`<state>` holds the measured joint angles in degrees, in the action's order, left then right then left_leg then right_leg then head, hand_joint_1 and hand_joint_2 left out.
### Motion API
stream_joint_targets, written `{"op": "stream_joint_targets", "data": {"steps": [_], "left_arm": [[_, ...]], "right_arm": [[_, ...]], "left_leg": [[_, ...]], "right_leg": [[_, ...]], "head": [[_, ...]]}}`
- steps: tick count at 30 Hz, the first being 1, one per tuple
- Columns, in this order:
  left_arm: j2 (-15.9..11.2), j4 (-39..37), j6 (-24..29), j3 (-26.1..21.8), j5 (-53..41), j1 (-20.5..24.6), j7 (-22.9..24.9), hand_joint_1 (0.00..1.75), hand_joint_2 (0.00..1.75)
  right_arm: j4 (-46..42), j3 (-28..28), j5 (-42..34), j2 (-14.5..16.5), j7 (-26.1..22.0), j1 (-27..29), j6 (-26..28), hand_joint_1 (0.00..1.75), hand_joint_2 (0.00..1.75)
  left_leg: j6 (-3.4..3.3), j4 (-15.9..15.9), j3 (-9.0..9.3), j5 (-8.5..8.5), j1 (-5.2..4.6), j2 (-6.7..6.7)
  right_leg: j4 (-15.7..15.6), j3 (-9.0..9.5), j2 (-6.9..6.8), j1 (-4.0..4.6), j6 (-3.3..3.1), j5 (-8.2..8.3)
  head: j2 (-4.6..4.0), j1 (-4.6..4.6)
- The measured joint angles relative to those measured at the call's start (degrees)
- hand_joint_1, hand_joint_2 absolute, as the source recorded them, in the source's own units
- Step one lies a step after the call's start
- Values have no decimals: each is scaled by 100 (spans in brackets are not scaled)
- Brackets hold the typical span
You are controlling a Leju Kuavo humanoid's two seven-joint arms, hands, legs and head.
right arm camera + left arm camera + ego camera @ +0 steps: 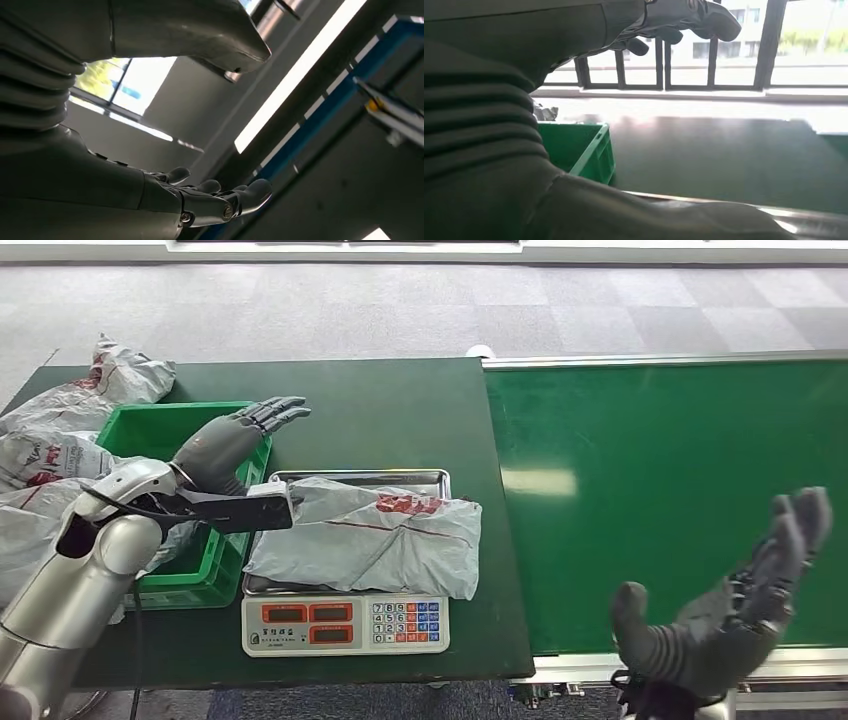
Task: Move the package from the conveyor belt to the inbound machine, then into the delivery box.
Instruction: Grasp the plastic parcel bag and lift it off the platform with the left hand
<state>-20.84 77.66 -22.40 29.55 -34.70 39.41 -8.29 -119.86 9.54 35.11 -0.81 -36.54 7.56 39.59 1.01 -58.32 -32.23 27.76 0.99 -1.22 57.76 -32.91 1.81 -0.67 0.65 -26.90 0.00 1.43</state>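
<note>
The green conveyor belt [660,500] fills the head view from 12 to 4 o'clock, butted against the dark green tabletop [400,410] to its 9 o'clock. On that tabletop sits the inbound machine [345,625], a weighing scale with a steel pan and keypad front, at 6 o'clock. The grey package [370,535] lies flat across its pan. A green delivery box [190,580] stands just beside the scale at 9 o'clock, with more grey mail bags [60,450] piled beyond it. The left hand [240,440] hovers over the box rim, fingers stretched wide, holding nothing. The right hand [730,610] hangs over the belt at 4 o'clock, palm up, fingers spread, empty.
</note>
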Motion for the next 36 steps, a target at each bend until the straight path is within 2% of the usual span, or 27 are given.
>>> {"op": "stream_joint_targets", "data": {"steps": [3, 9, 18, 25, 28, 29, 32, 36], "left_arm": [[-84, -545, -180, 588, 185, 360, -77, 0, 175], [-77, -1256, -201, 1663, 327, 668, -113, 0, 175], [-59, -1620, -228, 2127, 359, 827, -116, 0, 175], [87, -1927, -524, 2548, 537, 851, -228, 0, 175], [173, -2121, -533, 2724, 675, 818, -277, 0, 44], [214, -2218, -509, 2764, 744, 799, -316, 44, 44], [440, -2607, -248, 2833, 936, 701, -514, 175, 175], [971, -3302, 568, 2879, 982, 439, -751, 175, 175]], "right_arm": [[-708, -369, -71, 179, -310, 39, 46, 0, 175], [-1549, -552, 541, 427, -328, -108, 51, 0, 175], [-1762, -720, 536, 541, -313, -156, 42, 0, 175], [-1766, -773, 99, 611, -339, -182, 31, 0, 175], [-1766, -775, -46, 634, -339, -198, 29, 0, 175], [-1764, -775, -67, 651, -340, -211, 30, 0, 175], [-1758, -775, -66, 705, -341, -253, 31, 0, 175], [-1751, -775, -102, 719, -341, -260, 32, 0, 175]], "left_leg": [[0, 1, 0, 0, -2, 2], [0, 1, 3, 0, 0, 10], [0, 1, 2, -2, 0, 9], [0, 1, 1, -1, -1, 7], [-1, 2, 3, -1, -3, 4], [-1, 2, 7, 0, -4, 1], [-6, 4, 29, 3, -8, -24], [-37, 8, 94, 25, -20, -104]], "right_leg": [[0, -1, 3, -1, 0, 0], [2, 1, 11, 1, -3, 5], [3, 2, 8, 1, -3, 6], [3, 6, 6, 0, -3, 6], [3, 13, 4, -2, -3, 5], [3, 17, 3, -3, -2, 4], [2, 47, -20, -10, 9, -11], [-1, 148, -98, -30, 40, -70]], "head": [[0, -1], [0, 0], [0, -1], [0, 0], [0, 0], [0, 1], [0, 3], [0, 2]]}}
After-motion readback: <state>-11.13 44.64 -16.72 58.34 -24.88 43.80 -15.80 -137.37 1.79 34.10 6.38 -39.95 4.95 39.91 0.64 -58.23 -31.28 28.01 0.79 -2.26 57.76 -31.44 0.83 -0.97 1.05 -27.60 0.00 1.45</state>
